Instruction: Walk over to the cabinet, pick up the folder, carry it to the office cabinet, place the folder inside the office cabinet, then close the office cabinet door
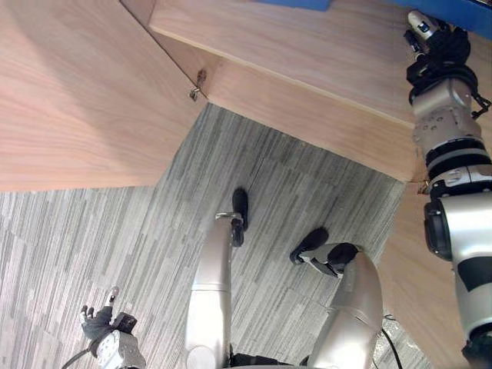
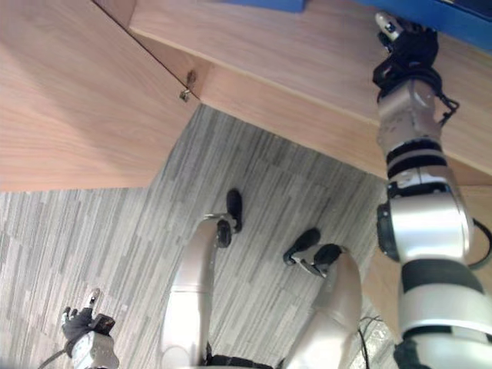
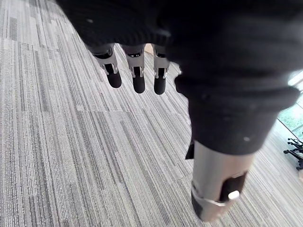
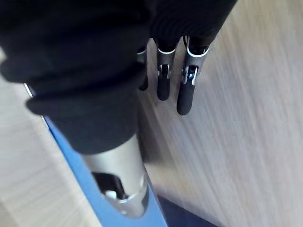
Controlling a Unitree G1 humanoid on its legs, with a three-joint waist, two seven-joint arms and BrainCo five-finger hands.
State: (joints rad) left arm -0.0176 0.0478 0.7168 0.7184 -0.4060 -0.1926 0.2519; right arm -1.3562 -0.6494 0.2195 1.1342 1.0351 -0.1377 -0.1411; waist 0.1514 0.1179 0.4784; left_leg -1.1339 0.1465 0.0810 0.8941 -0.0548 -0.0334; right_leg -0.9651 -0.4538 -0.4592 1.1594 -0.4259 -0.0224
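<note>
The right robot hand (image 1: 427, 37) is raised at the far right, over the pale wooden shelf inside the open cabinet (image 1: 323, 54). In its wrist view its fingers (image 4: 163, 85) hang straight and loosely spread above the wood, curled round nothing. The thumb lies along a strip of the blue folder (image 4: 71, 158).

The folder shows in the head views as a blue edge at the far side of the shelf, just beyond the right robot hand. More blue runs along the far edge to the left, and that is a second, separate folder. The thumb seems to rest against the folder, but contact cannot be made out with certainty.

A broad wooden door panel (image 1: 77, 92) stands at the far left, meeting the cabinet at a small metal hinge (image 1: 197, 86).

The left robot hand (image 1: 98, 321) hangs low at the near left over the grey striped carpet floor (image 1: 115, 231). Its fingers (image 3: 138, 78) are straight and slightly apart, and it holds nothing.
</note>
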